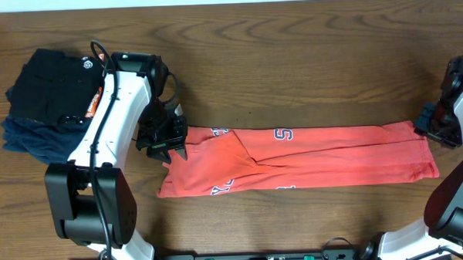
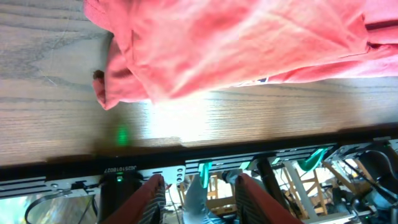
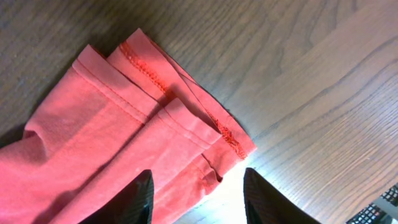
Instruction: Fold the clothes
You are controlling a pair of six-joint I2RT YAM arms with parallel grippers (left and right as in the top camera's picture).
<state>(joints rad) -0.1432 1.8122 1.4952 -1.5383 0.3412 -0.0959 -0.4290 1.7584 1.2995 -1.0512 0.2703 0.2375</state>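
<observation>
Fabric of the coral-red T-shirt [image 1: 317,158] lies flat on the wooden table [image 1: 291,58], folded into a long narrow band that runs from left to right across the middle. White and dark lettering [image 1: 281,134] shows at the band's upper edge, and more shows along the lower edge near the left end. The left end is slightly rumpled, and a diagonal crease runs from it toward the centre.

The left gripper [image 1: 169,150] sits at the band's left end, over the upper corner of the cloth. Its wrist camera shows the two fingers [image 2: 152,199] standing apart with nothing between them. The bunched edge of the shirt lies ahead of them on the table, clear of the tips, so this gripper is open and empty.

The right gripper [image 1: 428,129] is at the opposite end, just beside the band's upper right corner. In its wrist view both dark fingers [image 3: 138,200] are spread. The stacked layers of the shirt's end, with their stitched hems [image 3: 149,71], lie on the table ahead of the fingers and reach partly into the gap between them. The cloth there lies slack and is not pinched, so this gripper is open too.

Toward the table's left edge, beyond the left arm, a black folded garment [image 1: 48,78] rests on top of a navy-blue folded garment [image 1: 27,137]. Both are apart from the T-shirt.
</observation>
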